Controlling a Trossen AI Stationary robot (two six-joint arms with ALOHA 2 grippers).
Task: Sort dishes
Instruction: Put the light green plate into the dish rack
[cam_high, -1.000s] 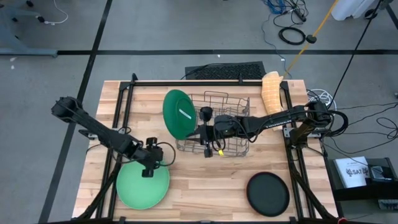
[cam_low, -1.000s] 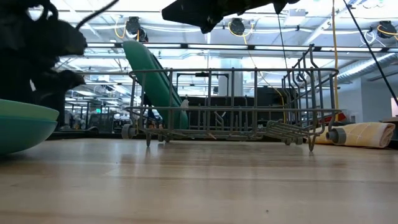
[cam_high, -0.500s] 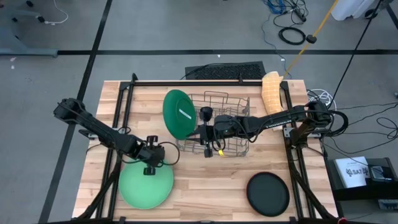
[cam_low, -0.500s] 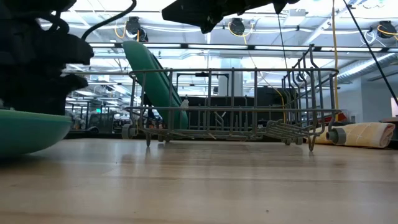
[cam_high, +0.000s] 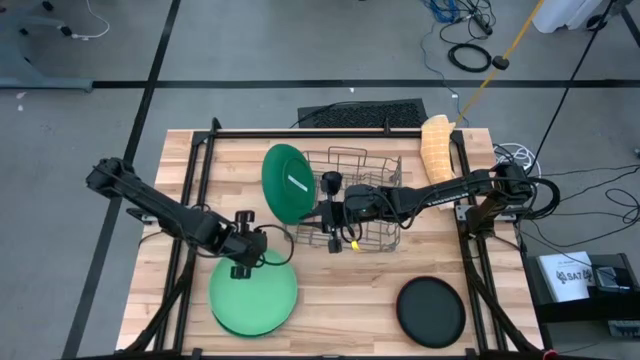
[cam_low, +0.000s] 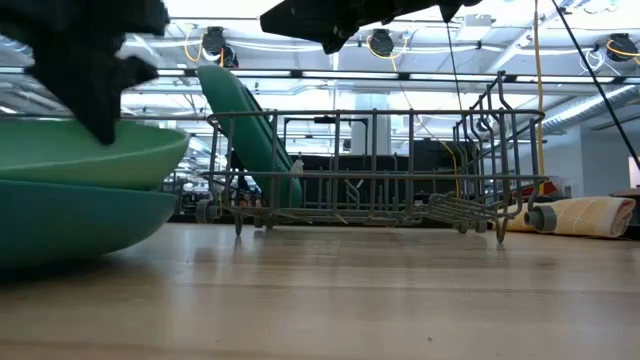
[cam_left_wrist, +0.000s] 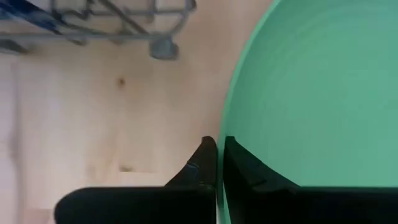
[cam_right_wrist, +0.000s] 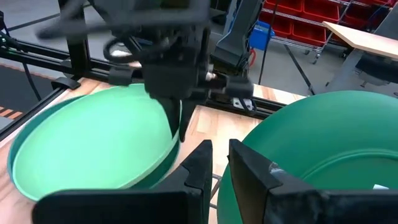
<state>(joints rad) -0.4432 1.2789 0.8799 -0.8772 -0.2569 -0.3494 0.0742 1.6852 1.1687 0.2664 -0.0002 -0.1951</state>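
Here, the wooden bench carries one grey wire rack near its middle, two arms, and four plates.

Rack: the teal-green plate stands tilted at the rack's left end. The right hand is at that plate's rim; in the right wrist view its fingers sit narrowly apart with the rim running up between them, so it seems to be gripping or steadying the plate.

Light-green plate: front left of the bench, just beside the rack's near corner. The left hand is clamped tight on its rim; in the left wrist view the edge passes between the two fingers. In the low view the plate looks lifted or tipped above the bench, with a second, teal plate under it.

Small plate: lies flat, black face up, at the front right, well apart from both hands, untouched.

Count: four plates, one rack, two hands. One rolled tan mat lies behind the rack.

Progress, as a judgement: one plate in the rack, one in hand, two not yet started. Roughly a quarter done.
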